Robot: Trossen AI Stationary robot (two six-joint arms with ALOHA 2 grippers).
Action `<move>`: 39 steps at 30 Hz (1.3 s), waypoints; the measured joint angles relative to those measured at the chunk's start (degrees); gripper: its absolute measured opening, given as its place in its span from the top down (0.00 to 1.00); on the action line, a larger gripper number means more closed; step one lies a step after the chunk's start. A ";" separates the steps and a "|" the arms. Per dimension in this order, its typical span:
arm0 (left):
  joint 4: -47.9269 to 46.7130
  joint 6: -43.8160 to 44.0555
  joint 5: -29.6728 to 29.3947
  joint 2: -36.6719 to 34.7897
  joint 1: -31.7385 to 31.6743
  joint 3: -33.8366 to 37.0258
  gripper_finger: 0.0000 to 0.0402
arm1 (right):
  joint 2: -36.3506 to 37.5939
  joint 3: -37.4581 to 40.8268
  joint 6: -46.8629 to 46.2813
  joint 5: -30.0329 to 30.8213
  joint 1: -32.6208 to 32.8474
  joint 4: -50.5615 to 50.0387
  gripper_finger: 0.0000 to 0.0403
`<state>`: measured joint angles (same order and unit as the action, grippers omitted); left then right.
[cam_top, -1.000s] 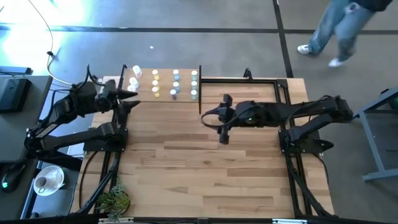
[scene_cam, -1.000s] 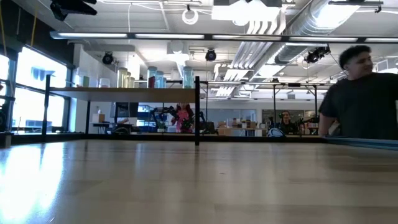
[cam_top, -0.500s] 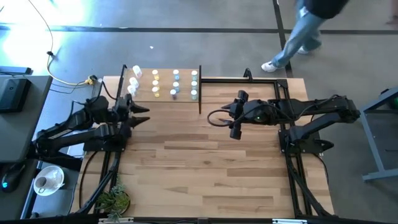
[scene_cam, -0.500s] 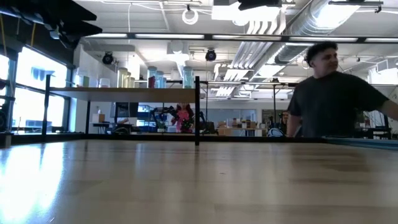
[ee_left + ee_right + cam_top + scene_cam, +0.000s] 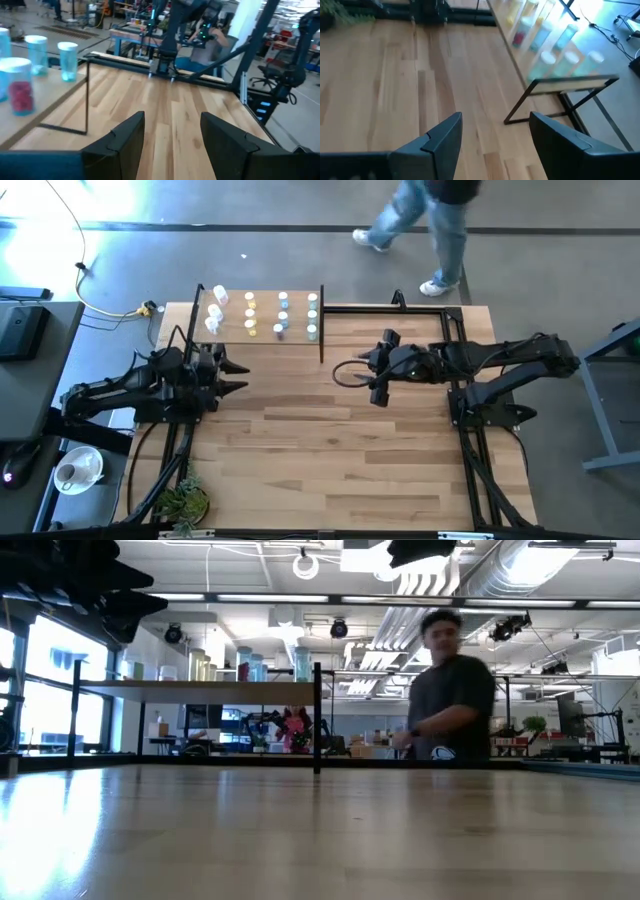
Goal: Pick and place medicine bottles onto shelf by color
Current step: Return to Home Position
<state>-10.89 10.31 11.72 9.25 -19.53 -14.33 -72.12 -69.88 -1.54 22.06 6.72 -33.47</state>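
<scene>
High view: shelf (image 5: pixel 265 332) at the far edge of the table (image 5: pixel 330 450), left of centre. Bottles (image 5: pixel 250 315) stand upright on it in four columns, the white ones at the end nearest the left arm. Left gripper (image 5: pixel 238 377) is over the table, near the shelf's front left corner, jaws parted. Right gripper (image 5: pixel 380 368) is over the table, right of the shelf and apart from it. Person (image 5: pixel 430 220) on the floor beyond.

Low view: shelf board raised on black posts (image 5: pixel 317 718), bottles on top. Person behind the table.

Left wrist view: fingers (image 5: pixel 127 142) spread, bare table between them. Blue-tinted bottles at the shelf end.

Right wrist view: fingers spread, bare table between them. Shelf and bottles ahead, blurred.
</scene>
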 joint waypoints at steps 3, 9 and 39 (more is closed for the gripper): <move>3.50 -0.78 -0.16 0.01 1.36 1.92 0.54 | 0.96 5.84 -0.15 0.65 0.00 3.89 0.45; 7.31 0.50 -0.17 -0.24 3.56 5.33 0.54 | 6.97 16.62 -5.27 3.90 -0.16 8.47 0.45; 9.34 -3.02 -0.36 -0.43 6.91 9.93 0.54 | 53.30 58.99 -9.67 -1.26 -0.59 41.23 0.45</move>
<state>-1.56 7.29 11.36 8.82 -12.63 -4.40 -18.81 -10.89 -11.21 20.80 6.13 7.75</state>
